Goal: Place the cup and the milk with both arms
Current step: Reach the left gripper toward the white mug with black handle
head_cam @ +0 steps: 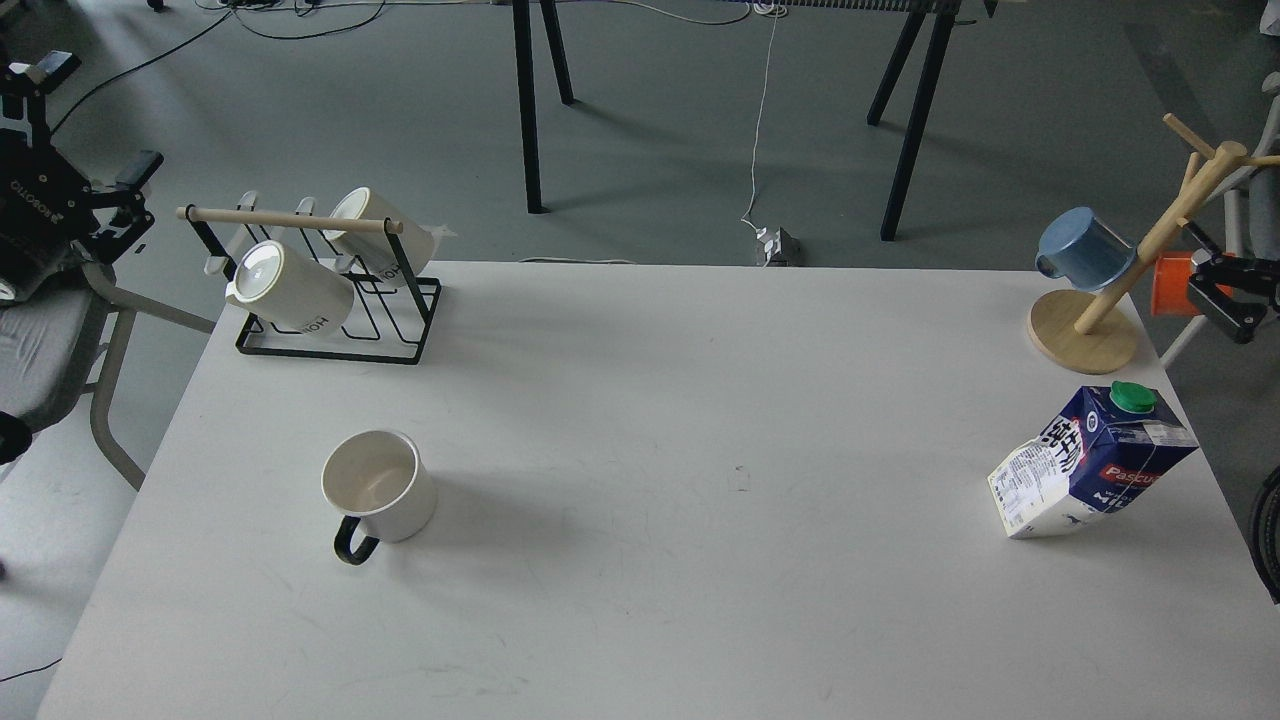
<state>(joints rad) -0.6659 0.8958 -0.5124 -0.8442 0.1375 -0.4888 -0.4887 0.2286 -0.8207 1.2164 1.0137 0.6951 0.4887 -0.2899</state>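
A squat white cup [379, 487] with a cream inside stands upright on the white surface [640, 560], at about eight o'clock from the surface's centre. Its black loop handle points toward six o'clock. Nothing touches it.

Well apart from it, at about three o'clock near the surface's right edge, stands the milk [1090, 463], a dark blue and white gable-top carton with a green round cap and a red label. It too stands free.

At eleven o'clock from the cup, near the far left corner, a black wire rack [338, 318] with a wooden rail holds two white mugs with lettering [290, 287], both tipped on their sides. At twelve o'clock from the milk, at the far right corner, a wooden mug tree [1140, 262] on a round base carries a blue mug [1083, 249].

The left tool [125, 195] is off the surface's left edge at about ten o'clock, dark and seen small; it is spread open. The right tool [1225, 290] shows at the right edge beyond the mug tree, beside something orange; it is open too. Neither has hold of the cup or the milk.
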